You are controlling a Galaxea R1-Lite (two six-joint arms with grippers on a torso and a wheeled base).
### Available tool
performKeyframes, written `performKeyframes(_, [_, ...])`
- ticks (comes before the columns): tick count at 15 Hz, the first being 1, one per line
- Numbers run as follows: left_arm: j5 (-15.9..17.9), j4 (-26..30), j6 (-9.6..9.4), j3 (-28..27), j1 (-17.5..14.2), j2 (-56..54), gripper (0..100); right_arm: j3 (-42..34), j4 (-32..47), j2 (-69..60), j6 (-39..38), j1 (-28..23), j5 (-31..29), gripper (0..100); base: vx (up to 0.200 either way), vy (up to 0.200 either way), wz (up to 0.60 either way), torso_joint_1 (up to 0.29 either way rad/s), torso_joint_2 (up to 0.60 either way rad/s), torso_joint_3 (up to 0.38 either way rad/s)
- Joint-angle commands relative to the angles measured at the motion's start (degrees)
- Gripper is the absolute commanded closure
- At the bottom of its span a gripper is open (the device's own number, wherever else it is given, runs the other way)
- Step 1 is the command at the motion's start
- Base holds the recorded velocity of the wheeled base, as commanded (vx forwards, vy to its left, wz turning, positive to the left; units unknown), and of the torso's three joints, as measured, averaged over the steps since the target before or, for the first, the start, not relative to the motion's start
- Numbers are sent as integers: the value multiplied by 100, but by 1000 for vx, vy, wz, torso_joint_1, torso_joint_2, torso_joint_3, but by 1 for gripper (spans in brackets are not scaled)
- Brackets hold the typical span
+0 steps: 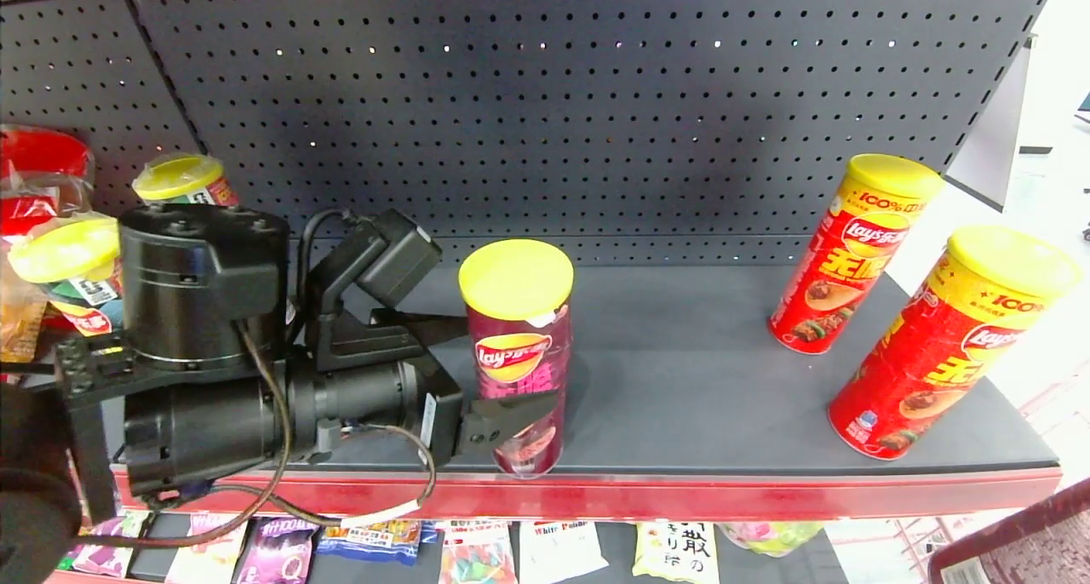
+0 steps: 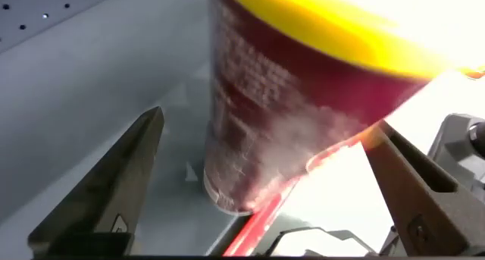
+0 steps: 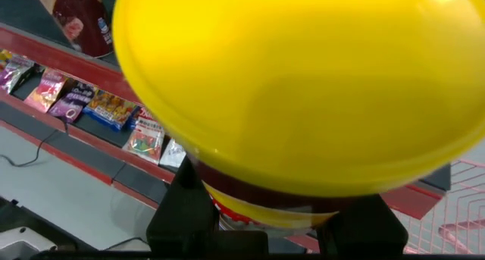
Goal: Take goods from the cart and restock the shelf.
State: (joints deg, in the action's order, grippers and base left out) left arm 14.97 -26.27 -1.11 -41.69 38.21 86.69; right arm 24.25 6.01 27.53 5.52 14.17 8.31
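Note:
A purple chips can (image 1: pixel 515 354) with a yellow lid stands upright at the front edge of the grey shelf (image 1: pixel 681 380). My left gripper (image 1: pixel 511 367) is open around its lower half, one finger on each side. In the left wrist view the can (image 2: pixel 273 101) sits between the spread fingers (image 2: pixel 129 169) with gaps on both sides of my left gripper (image 2: pixel 265 127). My right gripper (image 3: pixel 273 214) is shut on a purple chips can (image 3: pixel 303 86) whose yellow lid faces the camera. The other purple can (image 3: pixel 79 17) shows far off behind it.
Two red chips cans (image 1: pixel 851 252) (image 1: pixel 954 346) stand on the shelf's right part, with bare shelf between them and the purple can. Yellow-lidded cans (image 1: pixel 179 180) crowd the left end. A pegboard wall (image 1: pixel 545 99) backs the shelf. Snack packets (image 1: pixel 553 554) lie on the lower shelf. A red wire cart (image 3: pixel 455 230) is below.

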Motion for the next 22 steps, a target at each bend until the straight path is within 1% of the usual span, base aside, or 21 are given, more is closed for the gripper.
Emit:
performKeyframes(1, [-12, -1, 41, 232, -6, -433, 0, 133, -3, 552, 1, 271, 12, 100, 0, 0, 0, 0, 0, 0])
performKeyframes(2, [-29, -10, 85, 364, -6, -583, 0, 142, -12, 710, 1, 385, 56, 100, 0, 0, 0, 0, 0, 0])
performKeyframes(4, [-38, -1, 93, 662, -15, -943, 0, 291, -12, 1123, 45, 605, 118, 100, 0, 0, 0, 0, 0, 0])
performKeyframes(6, [-38, 34, 93, 988, -15, -1330, 0, 484, -3, 1501, 116, 983, 109, 100, 0, 0, 0, 0, 0, 0])
performKeyframes(8, [-117, 34, 93, 1374, -15, -1708, 0, 942, -12, 2090, 177, 1097, 127, 100, 0, 0, 0, 0, 0, 0])
performKeyframes(10, [-214, 87, 93, 1656, -15, -1998, 0, 1355, -38, 2661, 406, 1203, 135, 100, 0, 0, 0, 0, 0, 0])
performKeyframes(12, [-267, 368, 93, 1761, -15, -2279, 0, 1715, -170, 3092, 406, 1361, 135, 100, 0, 0, 0, 0, 0, 0])
performKeyframes(13, [-267, 614, 93, 1779, -15, -2446, 0, 1864, -232, 3294, 397, 1431, 127, 100, 0, 0, 0, 0, 0, 0])
performKeyframes(14, [-267, 992, 93, 1735, -15, -2657, 0, 2075, -293, 3558, 415, 1493, 127, 100, 0, 0, 0, 0, 0, 0])
performKeyframes(15, [-267, 1203, 93, 1726, -15, -2798, 0, 2277, -329, 3778, 415, 1510, 127, 100, 0, 0, 0, 0, 0, 0])
performKeyframes(17, [-275, 1256, 93, 1752, -15, -2903, 0, 2576, -355, 4024, 423, 1616, 100, 100, 0, 0, 0, 0, 0, 0])
performKeyframes(20, [-275, 1256, 93, 1761, -15, -2947, 0, 3288, -364, 4648, 459, 1765, 83, 100, 0, 0, 0, 0, 0, 0])
performKeyframes(22, [-337, 1300, 93, 1849, -15, -3026, 0, 3675, -724, 5210, 485, 1844, 91, 100, 0, 0, 0, 0, 0, 0])
